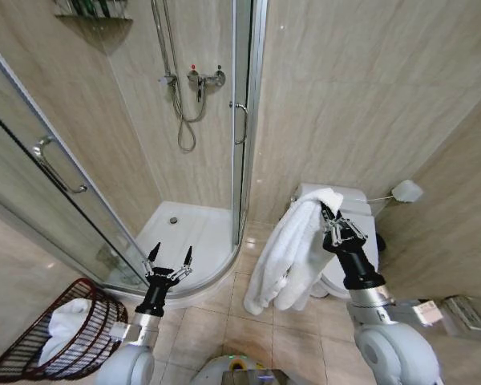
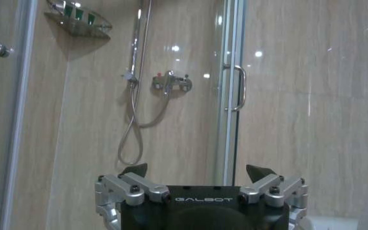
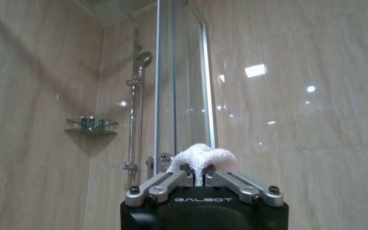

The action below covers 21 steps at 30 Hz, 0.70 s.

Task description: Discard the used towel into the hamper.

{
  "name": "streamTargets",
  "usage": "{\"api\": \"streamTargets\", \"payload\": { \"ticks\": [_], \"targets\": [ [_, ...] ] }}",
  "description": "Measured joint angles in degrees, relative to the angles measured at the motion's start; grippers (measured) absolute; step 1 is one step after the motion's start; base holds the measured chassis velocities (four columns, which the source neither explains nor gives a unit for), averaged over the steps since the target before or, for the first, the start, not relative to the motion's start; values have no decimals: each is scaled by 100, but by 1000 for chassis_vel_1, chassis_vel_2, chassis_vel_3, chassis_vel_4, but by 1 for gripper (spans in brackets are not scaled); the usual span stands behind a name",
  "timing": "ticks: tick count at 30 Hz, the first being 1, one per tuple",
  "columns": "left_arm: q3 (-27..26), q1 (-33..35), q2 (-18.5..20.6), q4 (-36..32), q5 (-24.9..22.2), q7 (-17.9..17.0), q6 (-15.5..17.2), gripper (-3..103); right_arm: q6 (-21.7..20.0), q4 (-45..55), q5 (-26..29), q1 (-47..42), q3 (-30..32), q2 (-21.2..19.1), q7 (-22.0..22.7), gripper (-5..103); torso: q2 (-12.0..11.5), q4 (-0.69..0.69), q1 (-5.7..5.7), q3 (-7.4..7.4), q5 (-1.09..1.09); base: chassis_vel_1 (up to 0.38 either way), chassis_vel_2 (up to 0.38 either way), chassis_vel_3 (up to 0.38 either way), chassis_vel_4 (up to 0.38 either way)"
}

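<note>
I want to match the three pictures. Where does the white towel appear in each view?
Head view: white towel hangs from the right end effector, before the toilet.
Left wrist view: not in it.
Right wrist view: a tuft between the fingers.
Shared landmark: shower mixer tap.

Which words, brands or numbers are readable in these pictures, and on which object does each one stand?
"GALBOT": on the black body of the left gripper, jaws open.
"GALBOT": on the black body of the right gripper, jaws shut on the white towel.
Small bottles on the shower shelf: too blurred to read.
</note>
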Motion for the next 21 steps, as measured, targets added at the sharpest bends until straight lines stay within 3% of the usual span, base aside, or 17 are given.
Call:
{"api": "streamTargets", "payload": {
  "ticks": [21],
  "targets": [
    [0, 0, 0, 0, 0, 0, 0, 100, 7, 1, -19, -26, -33, 1, -40, 4, 650, 0, 301, 348, 0, 0, 0, 0, 0]
  ]
}}
